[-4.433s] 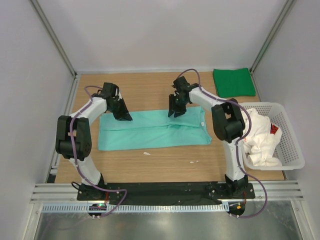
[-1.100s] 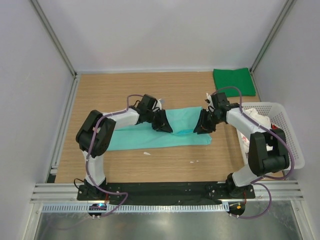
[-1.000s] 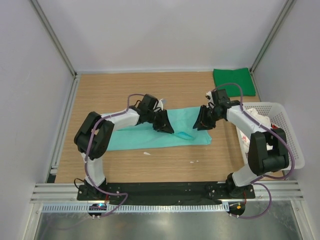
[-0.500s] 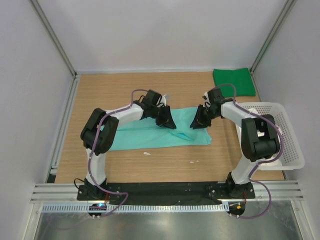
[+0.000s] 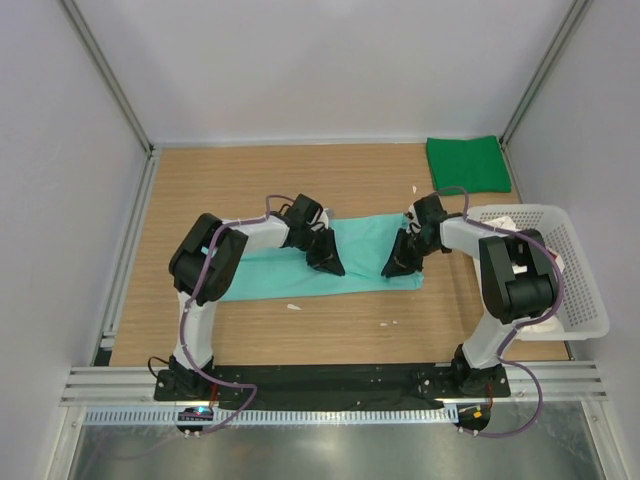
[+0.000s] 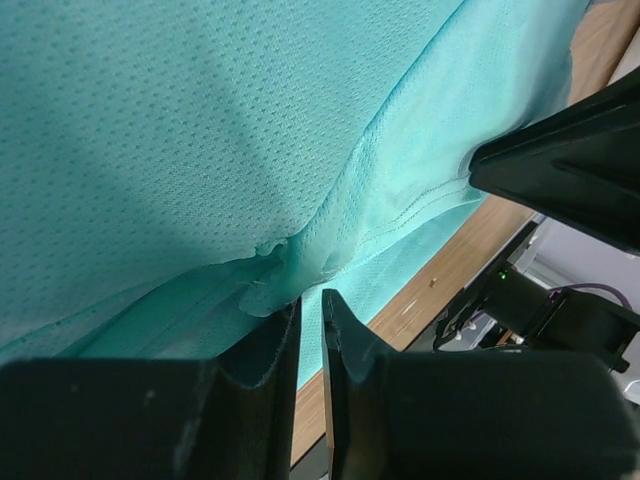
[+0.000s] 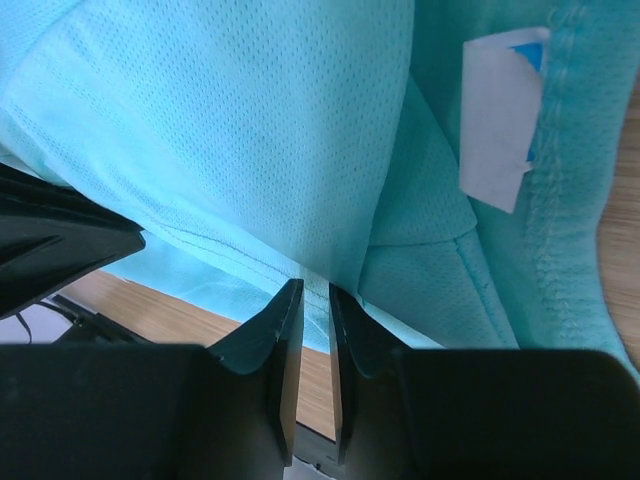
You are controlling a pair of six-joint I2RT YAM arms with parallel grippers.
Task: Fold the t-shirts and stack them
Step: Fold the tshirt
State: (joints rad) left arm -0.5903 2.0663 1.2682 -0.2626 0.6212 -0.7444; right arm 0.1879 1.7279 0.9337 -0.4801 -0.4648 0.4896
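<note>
Shirts are lying in two places in the top view. The teal shirt (image 5: 290, 275) is stretching as a long folded band across the middle of the table (image 5: 250, 190). The green shirt (image 5: 467, 164) is sitting folded in the far right corner, well apart from it. The basket (image 5: 585, 300) is standing at the right edge. Both arms are reaching inward over the right half of the band, and the left claw (image 5: 330, 262) and right claw (image 5: 393, 265) are pointing down at the cloth near each other.

From the left wrist, the black fingers (image 6: 265, 350) are standing almost together and pinching a puckered fold of the teal shirt between their tips. The other arm's black fingers are showing at upper right, and wood is showing beyond the hem.

From the right wrist, the fingers (image 7: 275, 330) are opening to a thin slit, with a folded teal edge running in between the tips. A white label (image 7: 497, 120) is hanging at the collar seam, upper right.
</note>
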